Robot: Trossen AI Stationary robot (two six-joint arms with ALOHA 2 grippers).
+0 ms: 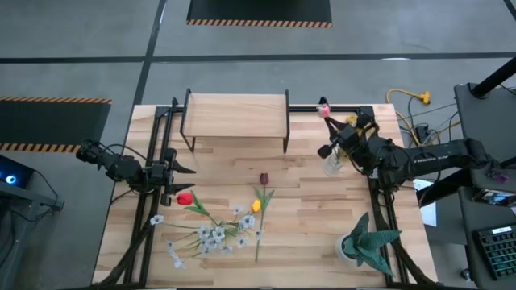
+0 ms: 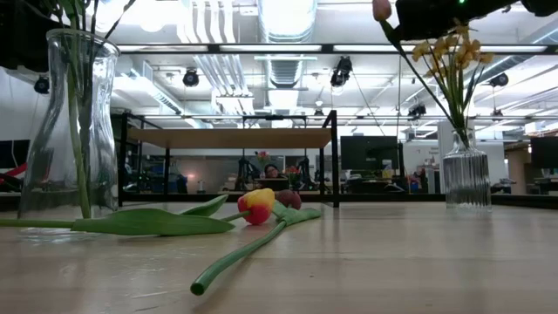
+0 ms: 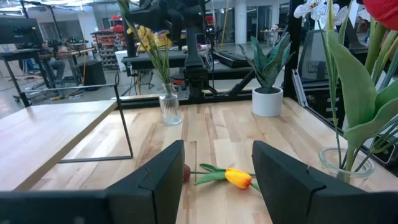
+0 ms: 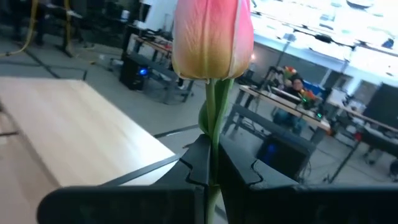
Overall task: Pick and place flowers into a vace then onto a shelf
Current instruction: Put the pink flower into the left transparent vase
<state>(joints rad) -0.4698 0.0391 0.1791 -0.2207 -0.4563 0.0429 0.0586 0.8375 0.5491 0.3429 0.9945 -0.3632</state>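
High view: the right gripper [image 1: 329,121], upper right, pinches a pink tulip [image 1: 324,109] above the ribbed glass vase [image 1: 334,165]. The left gripper [image 1: 179,182] waits half-spread at left — empty.

Right wrist view: fingers clamp the thin green stem [image 4: 213,124] — light, bendy, best held low.

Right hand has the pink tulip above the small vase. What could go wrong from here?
1. The right hand pinches only the pink tulip's thin stem, so the flower could slip or swing while lowering.
2. The ribbed vase already holds a yellow bunch; the stem may snag there or miss the narrow mouth.
3. A push could tip the vase.
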